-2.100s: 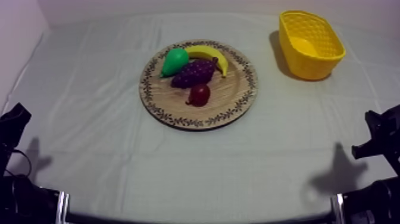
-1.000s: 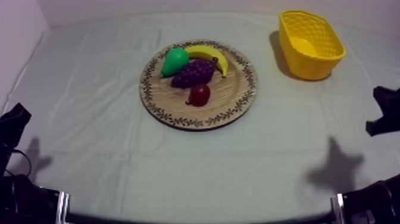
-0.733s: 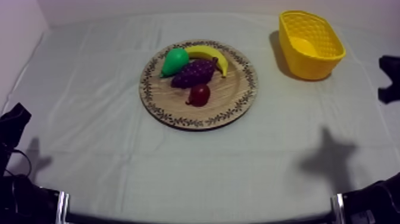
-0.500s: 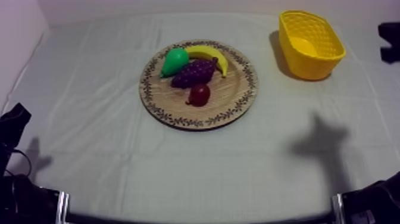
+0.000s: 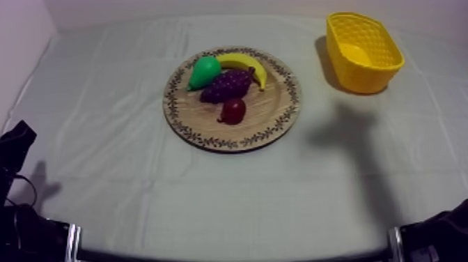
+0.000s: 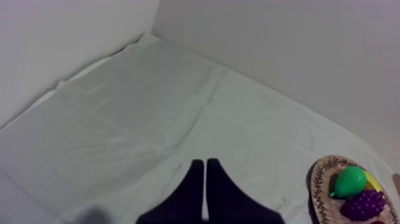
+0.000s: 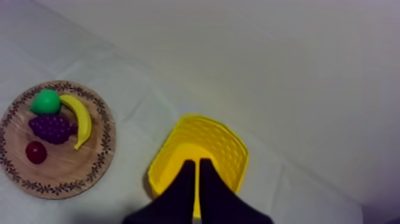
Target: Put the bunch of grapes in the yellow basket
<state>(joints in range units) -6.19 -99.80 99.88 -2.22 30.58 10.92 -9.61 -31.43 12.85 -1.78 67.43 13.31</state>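
The bunch of grapes (image 5: pixel 227 85) lies on the wooden board (image 5: pixel 209 131), yellow basket (image 5: pixel 362 73) well apart from it. Left jaws and right jaws are clenched, empty; spread the right ones before descending onto the grapes.

Wooden board (image 6: pixel 317 177) partly cut off

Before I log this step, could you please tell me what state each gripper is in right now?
Left gripper: closed, holding nothing.
Right gripper: closed, holding nothing, high above the table.
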